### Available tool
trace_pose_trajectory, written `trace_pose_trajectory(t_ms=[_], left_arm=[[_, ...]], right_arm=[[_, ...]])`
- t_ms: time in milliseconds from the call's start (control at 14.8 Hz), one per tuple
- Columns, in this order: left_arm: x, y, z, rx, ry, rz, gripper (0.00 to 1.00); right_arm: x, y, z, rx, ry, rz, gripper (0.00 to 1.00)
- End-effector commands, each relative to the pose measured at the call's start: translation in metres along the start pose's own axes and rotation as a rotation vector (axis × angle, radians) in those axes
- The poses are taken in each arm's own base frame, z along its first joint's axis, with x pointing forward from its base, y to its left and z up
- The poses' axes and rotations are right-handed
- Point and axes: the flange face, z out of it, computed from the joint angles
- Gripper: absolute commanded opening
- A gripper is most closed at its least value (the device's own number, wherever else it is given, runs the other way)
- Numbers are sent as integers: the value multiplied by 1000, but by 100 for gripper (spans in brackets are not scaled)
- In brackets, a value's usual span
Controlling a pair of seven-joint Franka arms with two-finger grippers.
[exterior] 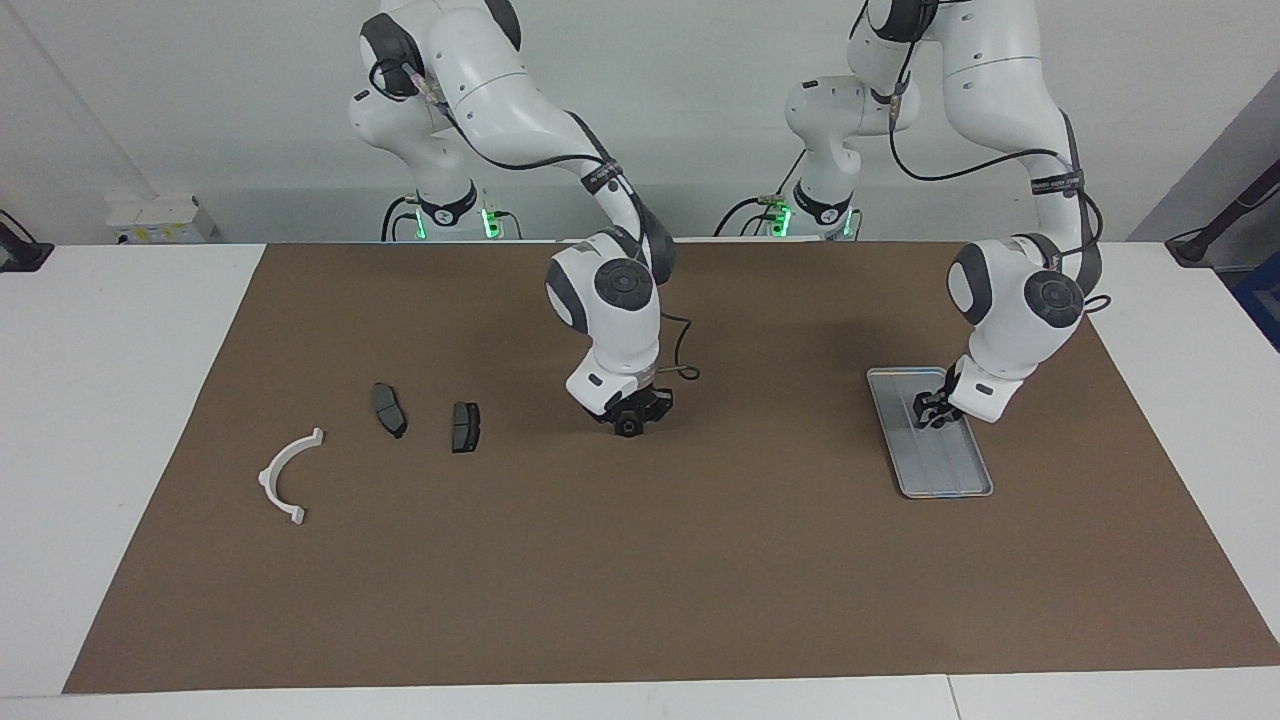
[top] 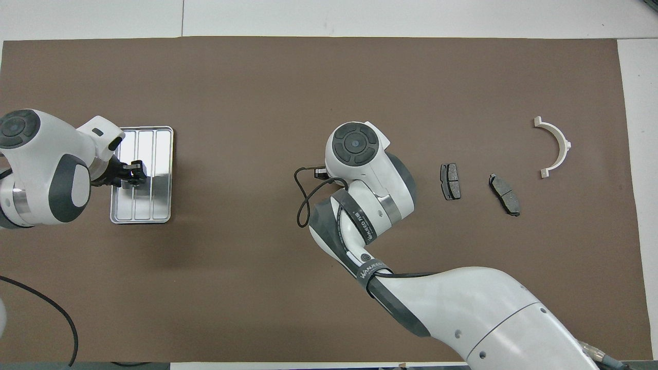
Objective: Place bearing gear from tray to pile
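The silver tray [exterior: 950, 478] [top: 160, 205] lies toward the left arm's end of the table, and no part shows on its bare ridges. My left gripper [exterior: 932, 414] [top: 134, 172] is low over the tray's middle. At the middle of the mat my right gripper [exterior: 630, 418] is down at the surface. A small dark round part, the bearing gear [exterior: 628, 429], sits in its tips. The overhead view hides that gripper under its own wrist. The pile lies toward the right arm's end: a white half-ring bracket [exterior: 285, 476] [top: 558, 149] and two dark brake pads [exterior: 389, 410] [exterior: 465, 427].
A brown mat [exterior: 640, 600] covers the table between white margins. A loose black cable [top: 303, 200] loops from the right wrist just above the mat. The right forearm stretches over the robots' edge of the mat.
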Motion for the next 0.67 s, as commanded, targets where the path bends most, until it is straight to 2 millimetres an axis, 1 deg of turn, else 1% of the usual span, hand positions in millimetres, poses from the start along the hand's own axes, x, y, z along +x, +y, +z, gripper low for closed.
trace_pose_trajectory(t_ms=[0, 135, 202, 270, 337, 404, 539, 607], left_arm=[[-10, -2, -3, -3, 15, -7, 45], [-12, -2, 0, -3, 9, -6, 38], [-13, -2, 0, -3, 9, -6, 33], [-13, -2, 0, -2, 7, -8, 25], [-13, -2, 0, -2, 7, -6, 18], [-13, -1, 0, -2, 6, -5, 13], [-11, 3, -3, -4, 6, -15, 9], [-8, 6, -7, -17, 9, -32, 8]], right_arm=[[28, 33, -48, 8, 6, 30, 0], [55, 77, -84, 20, 38, 27, 0], [69, 105, -98, 22, 53, 9, 0], [84, 138, -106, 18, 58, -28, 0], [96, 179, -113, 14, 60, -70, 0], [107, 219, -116, 9, 57, -117, 0], [119, 289, -115, -1, 57, -208, 0], [121, 319, -112, -4, 56, -239, 0]])
